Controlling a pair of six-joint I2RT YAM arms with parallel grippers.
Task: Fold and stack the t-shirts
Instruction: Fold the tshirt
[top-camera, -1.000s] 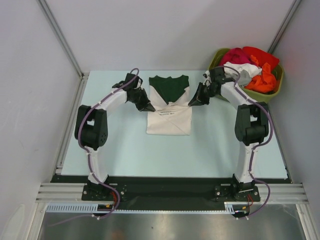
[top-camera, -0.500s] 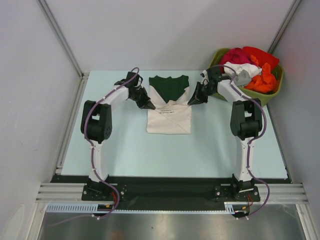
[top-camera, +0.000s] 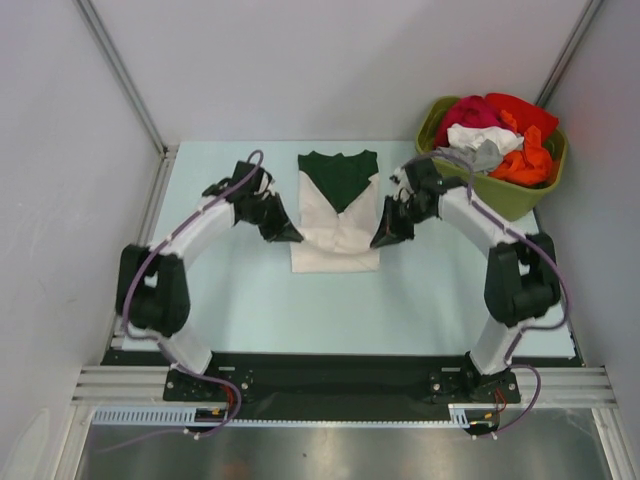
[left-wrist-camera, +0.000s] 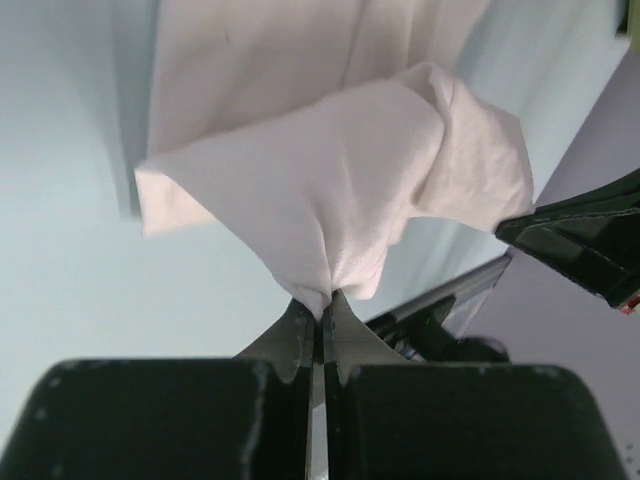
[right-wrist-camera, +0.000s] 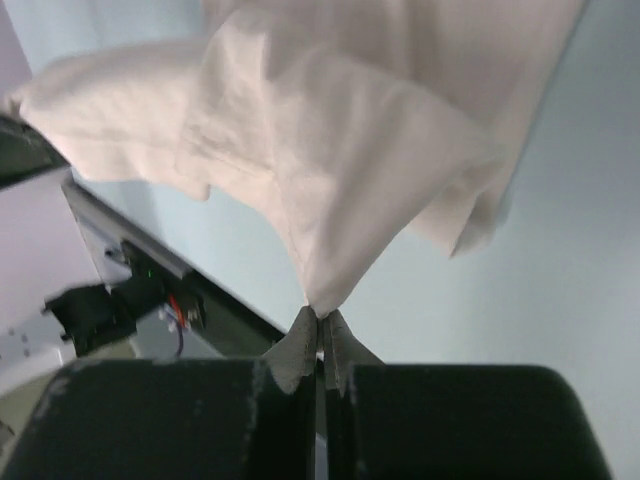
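Table (top-camera: 430, 295) holds t-shirt (top-camera: 336, 252), full tub (top-camera: 512, 196) far right.

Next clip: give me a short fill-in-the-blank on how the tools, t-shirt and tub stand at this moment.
1. The left tool and the right tool are each ____ on a pinch of the t-shirt.
2. The t-shirt's far end is dark ____.
3. The tub stands at the far ____ corner of the table.
Missing words: shut; green; right.
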